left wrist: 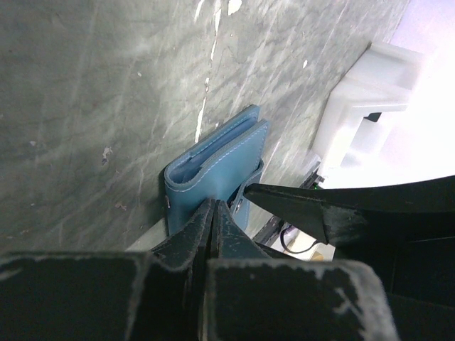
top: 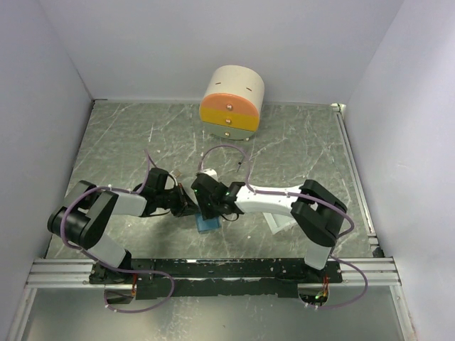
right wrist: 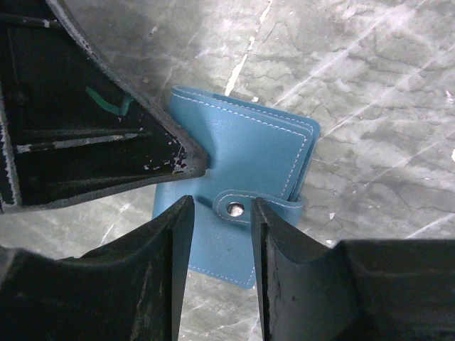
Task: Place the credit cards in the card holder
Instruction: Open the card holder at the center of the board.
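- Found the card holder (right wrist: 242,149) lying flat on the table (top: 142,142), near the front, right between the 2 grippers
- Pressing down on its top cover with the left gripper (left wrist: 213,209), with fingers squeezed tight together and nothing seen between them
- Likely done to pin the holder so it cannot slide
- Holding the right gripper (right wrist: 222,206) low over the little strap (right wrist: 274,200) with the shiny snap, with fingers apart, 1 on each side
- Probably put there to grab the strap and pop the holder open
- Folded shut, with the strap wrapped round 1 edge and pointing at the right fingers
- Seen no credit cards in any view, so probably none inside yet
- Looks almost as wide as long, so cannot tell the long way for sure
- From the left wrist, seems to stretch away from the left fingers
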`<state>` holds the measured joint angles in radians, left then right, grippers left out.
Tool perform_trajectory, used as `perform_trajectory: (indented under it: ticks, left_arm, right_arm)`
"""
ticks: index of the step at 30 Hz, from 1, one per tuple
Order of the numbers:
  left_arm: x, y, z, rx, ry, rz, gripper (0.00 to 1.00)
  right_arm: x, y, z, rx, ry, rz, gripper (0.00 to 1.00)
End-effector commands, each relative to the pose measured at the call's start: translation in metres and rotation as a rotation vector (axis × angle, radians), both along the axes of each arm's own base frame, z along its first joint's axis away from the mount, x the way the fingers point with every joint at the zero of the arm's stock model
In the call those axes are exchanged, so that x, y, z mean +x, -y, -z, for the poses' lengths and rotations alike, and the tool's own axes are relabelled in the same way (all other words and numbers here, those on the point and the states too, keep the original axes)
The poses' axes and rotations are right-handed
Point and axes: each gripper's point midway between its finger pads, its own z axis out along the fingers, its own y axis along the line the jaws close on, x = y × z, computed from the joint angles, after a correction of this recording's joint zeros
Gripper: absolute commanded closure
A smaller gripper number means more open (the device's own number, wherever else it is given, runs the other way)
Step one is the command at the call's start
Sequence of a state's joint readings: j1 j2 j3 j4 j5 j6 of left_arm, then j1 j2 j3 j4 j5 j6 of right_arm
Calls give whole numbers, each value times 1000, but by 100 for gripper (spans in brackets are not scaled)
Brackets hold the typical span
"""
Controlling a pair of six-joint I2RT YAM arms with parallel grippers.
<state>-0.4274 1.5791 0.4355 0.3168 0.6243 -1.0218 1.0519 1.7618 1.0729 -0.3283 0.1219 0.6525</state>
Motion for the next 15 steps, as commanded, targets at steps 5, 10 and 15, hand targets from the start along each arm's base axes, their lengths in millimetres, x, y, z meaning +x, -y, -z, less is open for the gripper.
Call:
perform_trajectory:
  ticks: [5,10,15]
  left_arm:
    - [-3,-8,15,65,-19,-30,93]
    - [-7,-11,21,89,-30,-37,93]
    - [-10,-14,30,113,-55,-34,93]
  right_arm:
    - [11,34,15,-239,81,72,69]
    - [15,42,8,-267,114,100,79]
    - [19,44,-3,-247,142,123,97]
